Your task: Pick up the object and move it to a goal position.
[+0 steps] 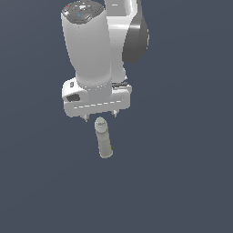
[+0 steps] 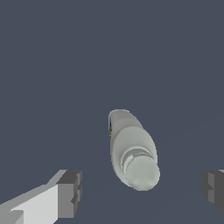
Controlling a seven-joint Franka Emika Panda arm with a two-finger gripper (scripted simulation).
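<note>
Bottle (image 1: 103,140) stands upright on the dark table (image 1: 182,182), capped neck up toward the arm, base down. In the wrist view the cap end (image 2: 142,172) faces the camera, body running back from it; a sliver of coloured label shows at the far edge. Nothing else on the table that I can make out.

Pincer (image 1: 100,116) hangs directly above the neck end, hand pointing down, wide body set crosswise to the bottle's length. Likely reason: fingers can drop either side of the narrow round body and close across it, rather than along it.

Pincer state: spread wide. In the wrist view one fingertip (image 2: 69,192) and its opposite number (image 2: 213,190) stand well apart, bottle between them, clear gaps both sides. No contact; holds nothing.

Judgement: approach stage, grasp not yet made. Pincer sits above the neck rather than at mid-body height; a grip at the neck may tip the bottle.
</note>
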